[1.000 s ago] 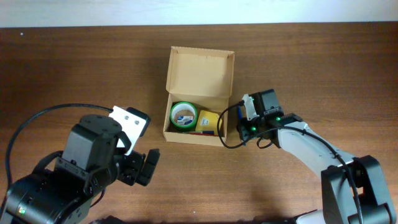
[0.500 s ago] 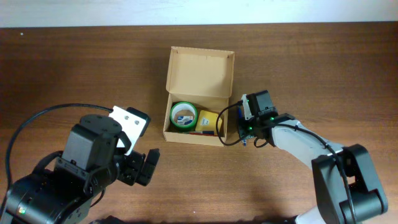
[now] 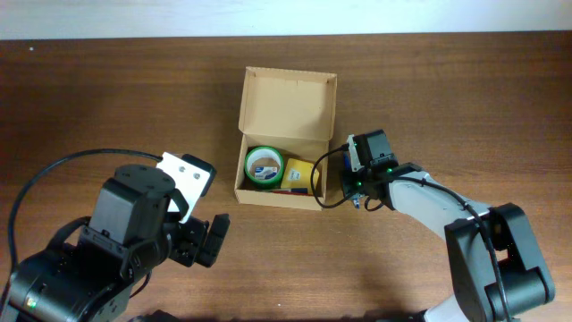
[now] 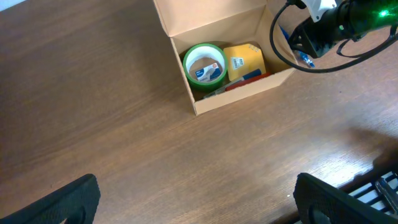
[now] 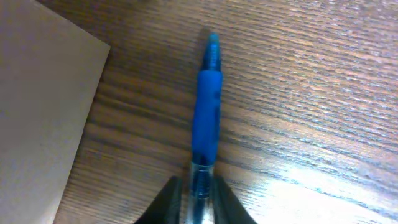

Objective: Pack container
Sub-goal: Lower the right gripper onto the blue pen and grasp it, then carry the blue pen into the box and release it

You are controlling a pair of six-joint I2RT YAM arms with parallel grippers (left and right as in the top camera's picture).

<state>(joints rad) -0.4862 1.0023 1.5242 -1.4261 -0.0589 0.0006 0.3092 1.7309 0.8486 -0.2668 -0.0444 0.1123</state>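
**Container** [image 3: 277,198]: plain tan cardboard box, standing open near the middle of the table [image 3: 107,98]. Its hinged lid [image 3: 288,105] is folded up and back from the far wall, with the bare inside facing the overhead camera.

**Contents of the container**
- Green tape roll [image 3: 264,167]: lies flat in the left part, against the left wall, hole upward.
- Yellow packet [image 3: 300,173]: just beside the roll, in the right part, with a small white label on top.
- A thin red and blue item [image 4: 245,79]: lies along the near wall in front of the packet. What it is cannot be told.

**Blue pen** [image 5: 205,115]: outside the container, just off its right wall. The blue grip and tip point away from the wrist camera, over bare wood. The container's corner shows at the left of that view, close to the pen but not touching it.

**Right gripper** [image 5: 194,198]: just beside the container's right wall. Its fingers are closed on the clear barrel of the pen, one on each side. Green lights show on the wrist housing, and a black cable loops toward the container.

**Left gripper** [image 4: 196,193]: well apart from the container, off its near left corner. Its fingers are spread wide at the two lower edges of the wrist view, with nothing between them but wood.
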